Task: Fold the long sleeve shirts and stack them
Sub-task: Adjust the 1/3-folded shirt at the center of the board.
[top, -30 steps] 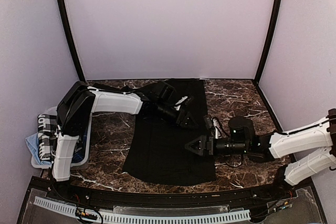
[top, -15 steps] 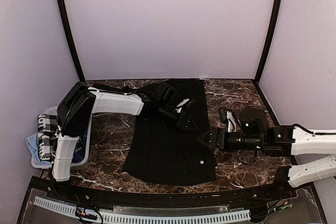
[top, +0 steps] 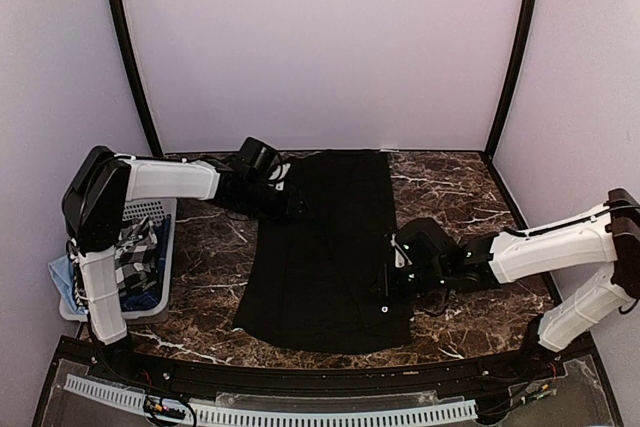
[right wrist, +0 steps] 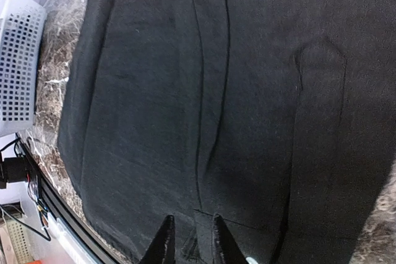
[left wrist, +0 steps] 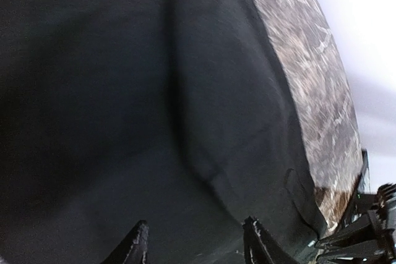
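At frame centre, over the black shirt [top: 325, 247], the left gripper [left wrist: 195, 222] stands half open and empty; the right gripper [right wrist: 192, 217] is nearly closed, grip unclear.

Shirt [top: 320, 247] plain blk, table [top: 460, 182] dk brown w/ white veins, basket [right wrist: 18, 60] white.

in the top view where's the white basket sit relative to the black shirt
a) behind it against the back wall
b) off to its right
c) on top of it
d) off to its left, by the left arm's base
d: the white basket sits at the table's left edge, apart from the black shirt spread mid-table.
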Motion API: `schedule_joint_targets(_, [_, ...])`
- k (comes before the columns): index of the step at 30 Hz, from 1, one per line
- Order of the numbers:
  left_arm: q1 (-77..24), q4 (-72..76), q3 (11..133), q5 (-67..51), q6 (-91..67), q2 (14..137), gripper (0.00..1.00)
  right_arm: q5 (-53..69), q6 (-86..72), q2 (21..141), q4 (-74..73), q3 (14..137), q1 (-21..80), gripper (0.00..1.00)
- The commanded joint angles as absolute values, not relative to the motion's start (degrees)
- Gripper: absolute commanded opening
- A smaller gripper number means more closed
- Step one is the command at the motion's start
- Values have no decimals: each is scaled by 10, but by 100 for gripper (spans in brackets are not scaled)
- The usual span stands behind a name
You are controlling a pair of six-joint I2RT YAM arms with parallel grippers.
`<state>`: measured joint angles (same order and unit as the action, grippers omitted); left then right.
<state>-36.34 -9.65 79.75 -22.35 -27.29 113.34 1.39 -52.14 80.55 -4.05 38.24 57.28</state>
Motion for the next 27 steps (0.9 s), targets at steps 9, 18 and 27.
schedule_joint_targets(9, [-323,-131,668,-153,-288,1019,50,73,-602,879,68,292,557,14])
schedule_joint_targets(18, [-340,-131,622,-161,-306,998,50,59,-626,842,3,243,506,12])
schedule_joint_targets(27, [-389,-148,656,-151,-329,1007,50,59,-659,711,-92,175,453,13])
